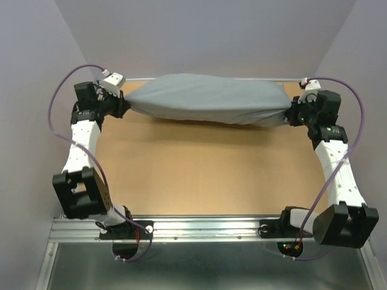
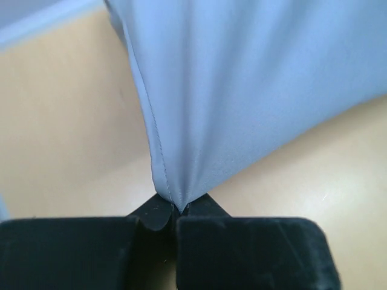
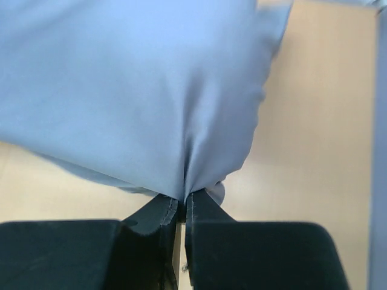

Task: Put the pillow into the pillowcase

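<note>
Over the table (image 1: 199, 175), left fingers (image 2: 157, 212) and right fingers (image 3: 158, 211) pinch the plump pillowcase (image 1: 208, 99) by its ends.

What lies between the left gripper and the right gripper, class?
The blue-grey pillowcase, bulging and stretched from the left gripper to the right gripper, each shut on one end. The top external view shows it.

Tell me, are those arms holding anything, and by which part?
Yes, the blue-grey pillowcase, stretched between them. The left gripper pinches a seamed corner at one end; the right gripper pinches bunched fabric at the other.
</note>
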Motion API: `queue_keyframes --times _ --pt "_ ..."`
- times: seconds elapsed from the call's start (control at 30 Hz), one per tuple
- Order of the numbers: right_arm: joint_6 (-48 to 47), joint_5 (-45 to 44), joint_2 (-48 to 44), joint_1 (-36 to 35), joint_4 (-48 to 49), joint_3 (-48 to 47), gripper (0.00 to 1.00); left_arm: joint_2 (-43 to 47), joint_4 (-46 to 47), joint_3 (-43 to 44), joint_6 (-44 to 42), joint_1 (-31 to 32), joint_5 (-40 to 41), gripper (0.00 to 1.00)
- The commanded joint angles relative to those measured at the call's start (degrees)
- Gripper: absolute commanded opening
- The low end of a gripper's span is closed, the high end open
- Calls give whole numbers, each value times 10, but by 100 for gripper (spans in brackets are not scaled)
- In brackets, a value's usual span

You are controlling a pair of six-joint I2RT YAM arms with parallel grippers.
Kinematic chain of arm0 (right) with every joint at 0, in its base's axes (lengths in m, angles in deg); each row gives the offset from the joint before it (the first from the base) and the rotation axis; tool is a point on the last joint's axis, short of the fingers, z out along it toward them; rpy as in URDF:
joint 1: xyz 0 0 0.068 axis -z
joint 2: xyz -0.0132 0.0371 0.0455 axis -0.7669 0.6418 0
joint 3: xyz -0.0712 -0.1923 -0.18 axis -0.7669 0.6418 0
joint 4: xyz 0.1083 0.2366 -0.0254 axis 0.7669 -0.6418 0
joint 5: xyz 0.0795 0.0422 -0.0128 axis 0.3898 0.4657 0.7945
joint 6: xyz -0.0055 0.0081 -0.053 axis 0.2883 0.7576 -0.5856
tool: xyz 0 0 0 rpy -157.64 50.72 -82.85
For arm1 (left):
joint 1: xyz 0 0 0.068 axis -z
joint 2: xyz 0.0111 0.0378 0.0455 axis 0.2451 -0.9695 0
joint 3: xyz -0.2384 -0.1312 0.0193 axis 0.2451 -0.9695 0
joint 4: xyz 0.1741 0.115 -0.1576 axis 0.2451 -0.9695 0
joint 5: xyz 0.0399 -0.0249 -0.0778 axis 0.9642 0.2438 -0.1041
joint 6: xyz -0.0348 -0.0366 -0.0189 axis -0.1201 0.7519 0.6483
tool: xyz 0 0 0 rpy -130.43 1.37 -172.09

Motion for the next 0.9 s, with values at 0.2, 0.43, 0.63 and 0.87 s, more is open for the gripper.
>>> queue_keyframes --times 0.2,0.43,0.63,0.87 --pt "-33 -103 -30 9 -18 -274 1 233 217 19 211 -27 5 0" --pt "-47 -81 107 9 11 -282 1 128 235 41 221 -11 11 0" --pt "19 -102 337 10 37 -414 14 -88 238 190 225 14 52 18" --pt "-31 -182 388 13 3 -554 96 -152 90 362 134 6 186 99"
